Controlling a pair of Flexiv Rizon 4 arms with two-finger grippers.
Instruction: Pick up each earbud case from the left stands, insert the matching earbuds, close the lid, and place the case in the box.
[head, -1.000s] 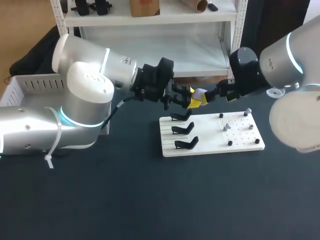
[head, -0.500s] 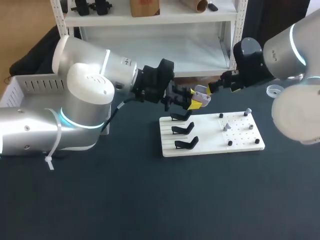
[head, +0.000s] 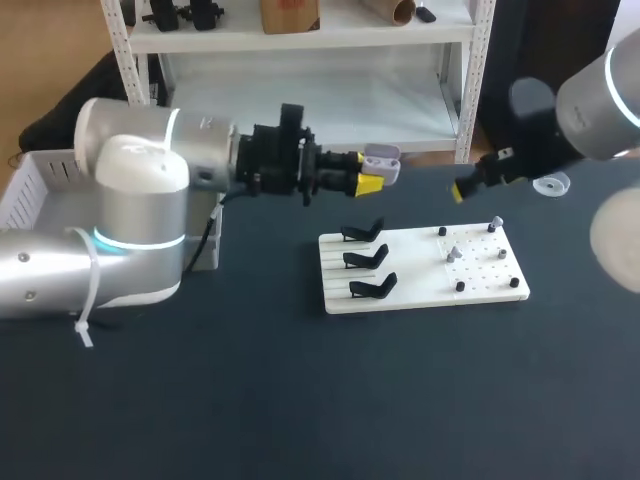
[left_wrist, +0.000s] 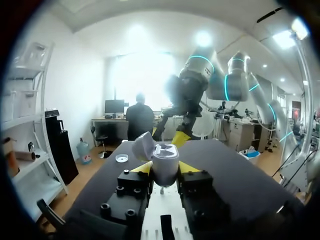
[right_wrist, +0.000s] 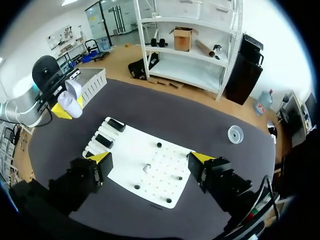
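Broadly, the dark table carried everything. The left arm came in past the white box at the table's left. Its left gripper was clamped from two sides on the white earbud case, lid tipped open, held in the air beyond the white board. The right arm hung at the far right, its right gripper spread wide, grasping nothing, above the board. Three black stands stood on the board's left half, and small grey earbuds sat on its pegged right half.
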